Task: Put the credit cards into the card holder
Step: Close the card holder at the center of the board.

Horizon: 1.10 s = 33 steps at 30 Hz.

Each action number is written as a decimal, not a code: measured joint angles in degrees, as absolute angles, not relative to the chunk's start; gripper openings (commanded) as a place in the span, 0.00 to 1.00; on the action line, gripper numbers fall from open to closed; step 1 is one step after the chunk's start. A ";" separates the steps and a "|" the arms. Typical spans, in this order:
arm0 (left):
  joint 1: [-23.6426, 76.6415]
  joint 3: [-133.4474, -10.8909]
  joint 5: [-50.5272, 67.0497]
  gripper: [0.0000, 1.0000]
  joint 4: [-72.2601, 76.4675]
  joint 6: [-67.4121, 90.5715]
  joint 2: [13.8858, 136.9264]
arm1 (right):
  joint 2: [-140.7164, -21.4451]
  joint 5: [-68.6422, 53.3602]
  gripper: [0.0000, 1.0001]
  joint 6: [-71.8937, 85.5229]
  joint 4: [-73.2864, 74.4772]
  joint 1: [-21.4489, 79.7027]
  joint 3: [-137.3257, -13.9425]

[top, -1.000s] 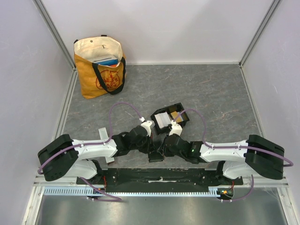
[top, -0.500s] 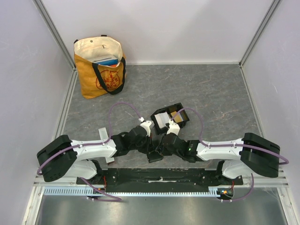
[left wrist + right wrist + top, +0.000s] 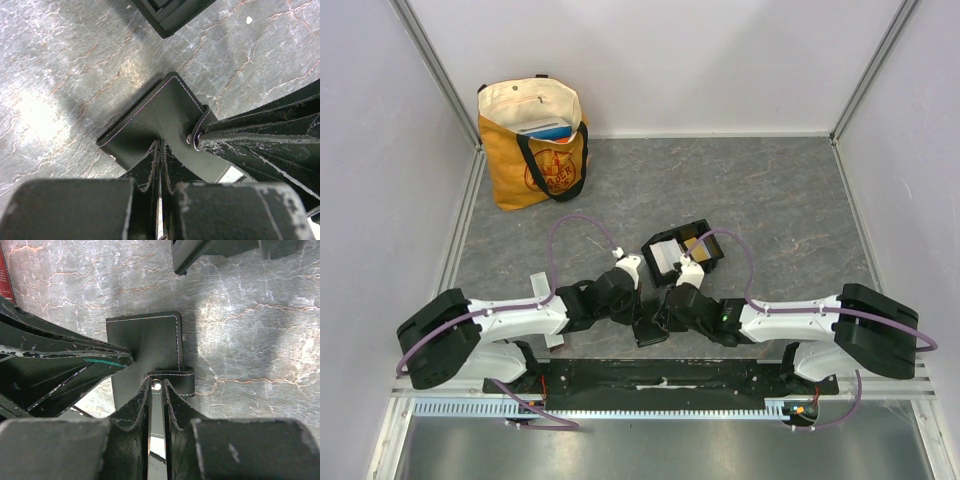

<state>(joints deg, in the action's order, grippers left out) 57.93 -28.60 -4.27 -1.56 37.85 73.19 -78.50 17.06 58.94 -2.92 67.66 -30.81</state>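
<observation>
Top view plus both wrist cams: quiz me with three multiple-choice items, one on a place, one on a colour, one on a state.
1. Where does the tote bag stand?
A) at the far-left corner of the table
B) between the two arms
C) at the near-right edge

2. What colour is the folding wallet?
A) red
B) white
C) black

3. What are the left gripper and right gripper doing?
A) both open in the air
B) both shut on the folding wallet
C) both inside the tote bag

Answers:
1 A: the top view shows it against the far-left walls.
2 C: both wrist views show a black surface with pale stitching.
3 B: each wrist view shows its fingers pinched on the wallet.
</observation>
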 measured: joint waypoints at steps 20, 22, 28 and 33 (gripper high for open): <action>57.56 -26.76 -2.37 0.02 4.69 37.04 74.41 | -81.69 18.15 0.14 58.61 3.92 67.66 -36.07; 57.56 -26.76 -2.39 0.02 4.69 37.04 74.41 | -82.13 18.13 0.14 58.48 4.93 67.66 -36.86; 57.56 -26.57 -2.46 0.02 4.82 37.04 74.19 | -84.36 17.82 0.12 57.17 8.88 67.66 -40.10; 57.52 -26.33 -2.68 0.02 4.82 37.06 73.91 | -86.24 17.96 0.12 56.29 11.03 68.03 -42.04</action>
<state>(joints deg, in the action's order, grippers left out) 57.52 -26.33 -2.68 4.82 37.06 73.91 -86.24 17.96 56.29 11.03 68.03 -42.04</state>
